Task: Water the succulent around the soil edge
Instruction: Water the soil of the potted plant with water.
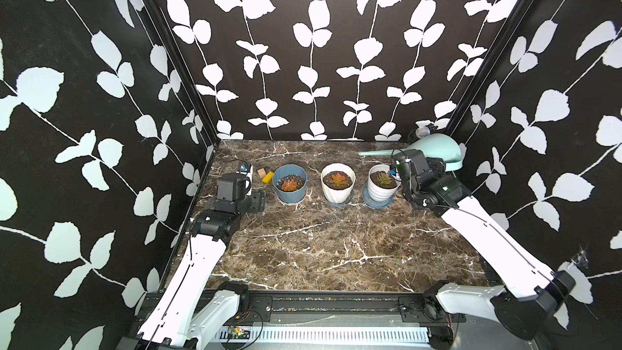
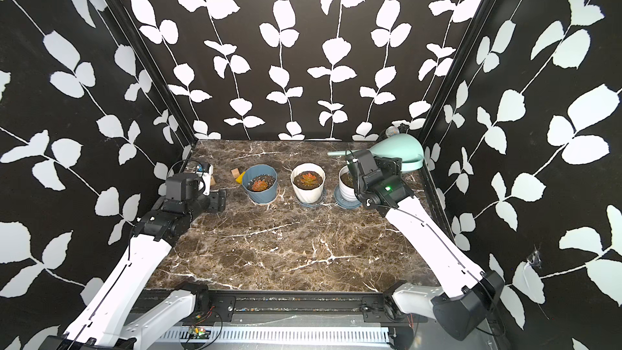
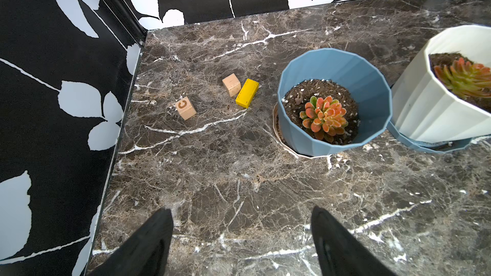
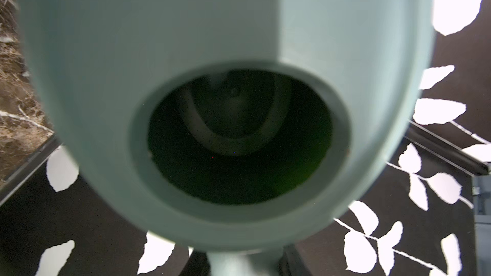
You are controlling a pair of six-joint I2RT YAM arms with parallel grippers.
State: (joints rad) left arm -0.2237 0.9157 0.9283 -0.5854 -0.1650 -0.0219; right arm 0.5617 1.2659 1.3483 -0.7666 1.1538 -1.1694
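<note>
Three potted succulents stand in a row: an orange one point(image 1: 288, 184) in a blue pot point(image 1: 289, 196), a red one point(image 1: 337, 178) in a white pot point(image 1: 338, 193), and a green one point(image 1: 383, 180) in a ribbed white pot point(image 1: 380, 194). My right gripper point(image 4: 243, 264) is shut on the handle of a mint-green watering can point(image 1: 434, 148) held at the back right. Its spout point(image 1: 373, 153) points left, just behind the ribbed pot. No water shows. My left gripper point(image 3: 241, 213) hangs open and empty over the table, left of the blue pot point(image 3: 305, 134).
Two wooden cubes point(image 3: 186, 108) point(image 3: 231, 84) and a yellow block point(image 3: 247, 93) lie left of the blue pot. Each pot sits on a saucer point(image 1: 375, 204). Patterned walls close in the left, back and right. A microphone point(image 1: 422, 132) stands in the back right corner.
</note>
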